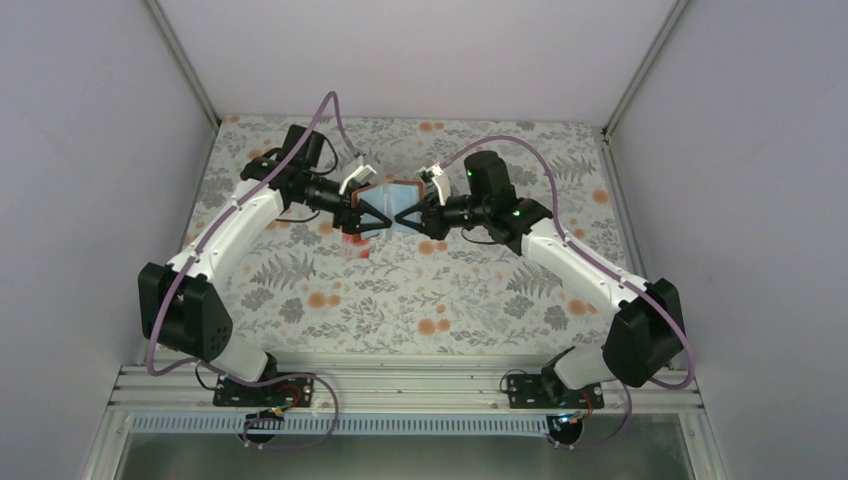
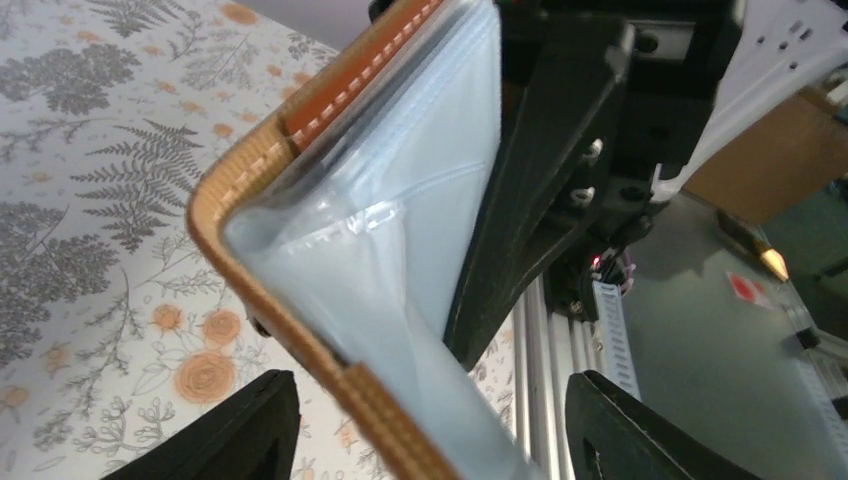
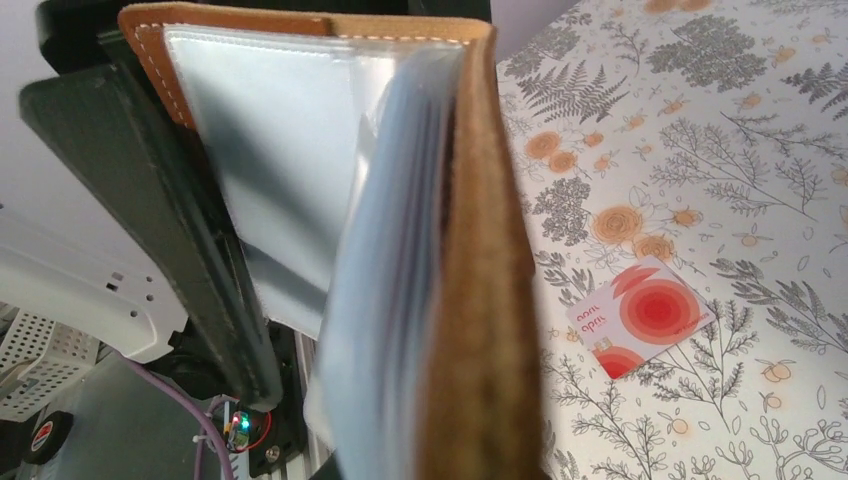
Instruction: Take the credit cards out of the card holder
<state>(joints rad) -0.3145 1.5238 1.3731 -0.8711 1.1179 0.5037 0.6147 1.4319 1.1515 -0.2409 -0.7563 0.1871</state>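
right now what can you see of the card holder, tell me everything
The card holder is a brown leather booklet with pale stitching along its edges, spread open in the air above the floral table, between the left gripper and right gripper. Grey-blue clear plastic sleeves fan out inside; those in view look empty. A black finger lies along the outside of one cover. Which gripper clamps it is unclear.

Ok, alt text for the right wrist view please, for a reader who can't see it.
Close-up of the open brown leather card holder, its grey-blue plastic sleeves fanned out, above a floral-patterned table. A pale credit card with red round blotches lies flat on the table to the right.
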